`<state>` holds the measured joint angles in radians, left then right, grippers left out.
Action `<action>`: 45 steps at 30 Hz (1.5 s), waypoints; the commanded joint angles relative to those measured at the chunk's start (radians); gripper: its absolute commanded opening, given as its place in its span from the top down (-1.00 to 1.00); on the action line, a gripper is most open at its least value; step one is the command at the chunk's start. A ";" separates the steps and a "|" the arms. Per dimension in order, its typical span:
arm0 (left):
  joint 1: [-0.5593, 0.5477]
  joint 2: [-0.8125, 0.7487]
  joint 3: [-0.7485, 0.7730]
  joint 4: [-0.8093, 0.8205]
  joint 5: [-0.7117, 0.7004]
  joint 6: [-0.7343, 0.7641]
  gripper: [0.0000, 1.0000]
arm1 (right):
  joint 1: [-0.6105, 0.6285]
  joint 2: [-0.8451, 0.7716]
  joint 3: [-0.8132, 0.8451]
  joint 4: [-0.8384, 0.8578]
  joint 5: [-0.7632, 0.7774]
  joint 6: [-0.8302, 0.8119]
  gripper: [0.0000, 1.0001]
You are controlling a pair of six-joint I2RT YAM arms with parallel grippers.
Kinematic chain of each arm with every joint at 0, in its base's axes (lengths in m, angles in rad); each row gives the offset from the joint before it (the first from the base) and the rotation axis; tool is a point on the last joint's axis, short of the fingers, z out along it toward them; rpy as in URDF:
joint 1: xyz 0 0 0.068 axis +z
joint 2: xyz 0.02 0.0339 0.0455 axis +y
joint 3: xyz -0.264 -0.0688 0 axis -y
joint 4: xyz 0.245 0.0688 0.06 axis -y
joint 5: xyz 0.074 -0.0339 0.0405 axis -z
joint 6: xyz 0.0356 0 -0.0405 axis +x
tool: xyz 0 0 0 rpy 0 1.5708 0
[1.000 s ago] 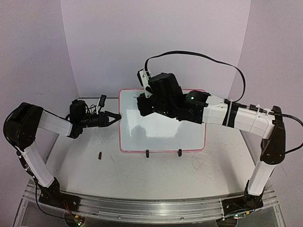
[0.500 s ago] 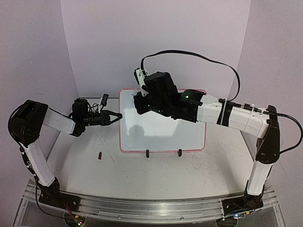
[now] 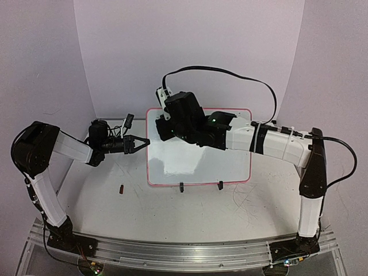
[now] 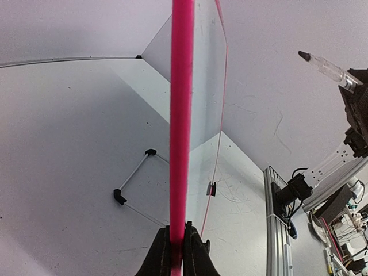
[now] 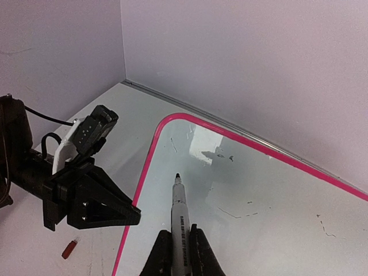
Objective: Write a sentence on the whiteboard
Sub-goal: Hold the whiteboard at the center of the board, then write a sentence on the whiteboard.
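Counter [image 3: 190, 213] fills the lower half of the top view. Whiteboard [image 3: 198, 164] stands mid-frame on it, propped on black clip feet, surface blank apart from faint specks; no sentence on it yet. So the step in hand is setup: board braced, pen being brought to the start point.

My left claw [image 4: 177, 256], bottom centre of the left wrist view, is clenched on the board's pink left edge. My right claw [image 5: 180, 253], bottom centre of the right wrist view, is clenched around the marker [image 5: 179, 215]; the tip points toward the board's upper-left corner, contact unclear.

Next, I judge: lower the tip onto the upper-left area, start the first letter, keep the left grip steady.

Small red-brown cap-like bit [image 3: 122, 188] lies on the counter, left of the board.
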<state>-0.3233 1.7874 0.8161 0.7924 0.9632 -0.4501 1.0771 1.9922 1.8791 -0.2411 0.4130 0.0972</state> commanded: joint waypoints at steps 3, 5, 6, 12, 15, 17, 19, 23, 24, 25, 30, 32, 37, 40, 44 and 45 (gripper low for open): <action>-0.025 -0.055 -0.045 0.022 -0.087 0.131 0.98 | 0.004 0.019 0.059 0.017 0.031 -0.011 1.00; -0.030 -0.059 -0.061 0.022 -0.120 0.172 1.00 | 0.004 0.018 0.057 0.016 0.031 -0.011 1.00; -0.032 -0.056 -0.065 0.022 -0.129 0.191 1.00 | 0.005 0.017 0.058 0.016 0.031 -0.011 1.00; -0.050 -0.046 -0.069 0.022 -0.163 0.244 1.00 | 0.009 0.047 0.097 0.003 0.012 -0.013 1.00; -0.052 -0.045 -0.067 0.022 -0.164 0.250 1.00 | 0.012 0.065 0.119 -0.006 0.028 -0.014 1.00; -0.053 -0.051 -0.071 0.022 -0.166 0.252 1.00 | 0.011 0.071 0.122 -0.009 0.045 -0.014 1.00; -0.053 -0.056 -0.075 0.022 -0.172 0.252 1.00 | 0.012 0.076 0.123 -0.010 0.069 -0.013 1.00; -0.053 -0.063 -0.079 0.022 -0.180 0.252 1.00 | 0.011 0.084 0.128 -0.011 0.086 -0.009 1.00; -0.053 -0.063 -0.080 0.022 -0.181 0.252 1.00 | 0.011 0.086 0.131 -0.012 0.093 -0.007 1.00; -0.053 -0.064 -0.081 0.022 -0.183 0.252 1.00 | 0.011 0.089 0.133 -0.012 0.096 -0.007 1.00; -0.053 -0.068 -0.084 0.021 -0.182 0.252 1.00 | 0.012 0.112 0.160 -0.019 0.086 -0.011 1.00; -0.053 -0.072 -0.084 0.022 -0.182 0.252 1.00 | 0.011 0.117 0.165 -0.019 0.088 -0.010 1.00; -0.053 -0.075 -0.085 0.022 -0.178 0.251 1.00 | 0.011 0.132 0.182 -0.023 0.089 -0.013 1.00; -0.053 -0.075 -0.086 0.022 -0.177 0.251 1.00 | 0.011 0.138 0.188 -0.023 0.089 -0.013 1.00; -0.053 -0.075 -0.087 0.022 -0.179 0.251 1.00 | 0.012 0.149 0.201 -0.034 0.073 -0.010 1.00; -0.053 -0.074 -0.087 0.022 -0.179 0.251 1.00 | 0.012 0.151 0.202 -0.037 0.069 -0.009 1.00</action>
<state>-0.3603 1.7329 0.7433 0.8047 0.8345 -0.2832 1.0836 2.1235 2.0339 -0.2664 0.4813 0.0940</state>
